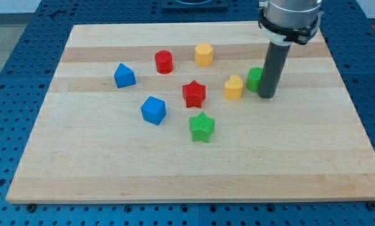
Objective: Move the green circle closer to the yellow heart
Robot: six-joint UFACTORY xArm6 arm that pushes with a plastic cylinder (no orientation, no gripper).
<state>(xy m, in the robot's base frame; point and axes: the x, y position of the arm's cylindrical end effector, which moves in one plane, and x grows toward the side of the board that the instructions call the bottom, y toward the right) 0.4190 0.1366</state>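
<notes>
My tip (267,96) touches the small green circle block (254,79) on its right; the yellow heart block (234,87) sits just left. No fingers exist.

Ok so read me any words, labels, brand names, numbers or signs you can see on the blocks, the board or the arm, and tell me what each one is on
None: no text shows anywhere.
The wooden board, the green circle, the yellow heart and the other blocks are plain.
The rod ending in my tip, just right of the green circle, bears no marking.
</notes>
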